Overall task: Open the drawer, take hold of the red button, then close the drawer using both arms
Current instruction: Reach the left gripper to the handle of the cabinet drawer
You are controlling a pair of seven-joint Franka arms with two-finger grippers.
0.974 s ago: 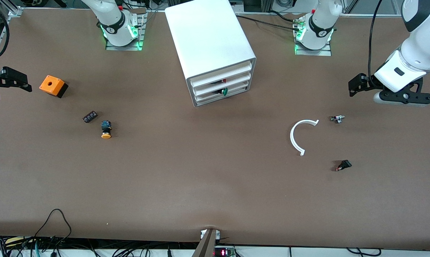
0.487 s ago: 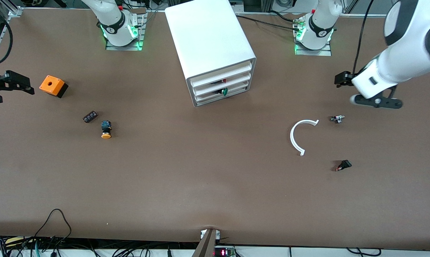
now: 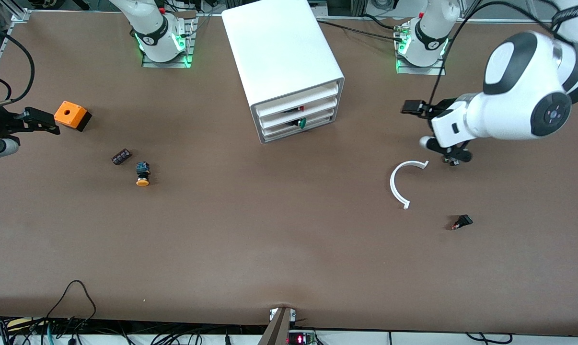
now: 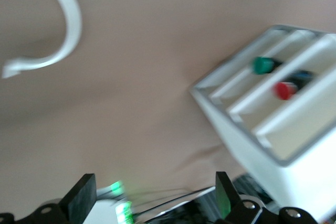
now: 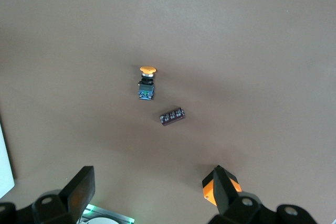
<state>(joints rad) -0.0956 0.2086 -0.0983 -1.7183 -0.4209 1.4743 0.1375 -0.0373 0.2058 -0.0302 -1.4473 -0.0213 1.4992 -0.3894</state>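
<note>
The white cabinet stands at the table's middle, between the arm bases, with its stacked drawers all pushed in. The drawer with the red-capped button sits just above the one with the green knob. My left gripper is open and empty, in the air toward the left arm's end of the table, pointing at the cabinet. Its wrist view shows the drawer, the red button and the open left gripper. My right gripper is open and empty beside an orange box; it also shows in the right wrist view.
An orange-capped button and a small black part lie toward the right arm's end. A white curved piece, a small metal part under the left hand and a small black part lie toward the left arm's end.
The left arm has swung in from the table's end toward the cabinet, its gripper still open. The right gripper has moved a little toward the orange box.
</note>
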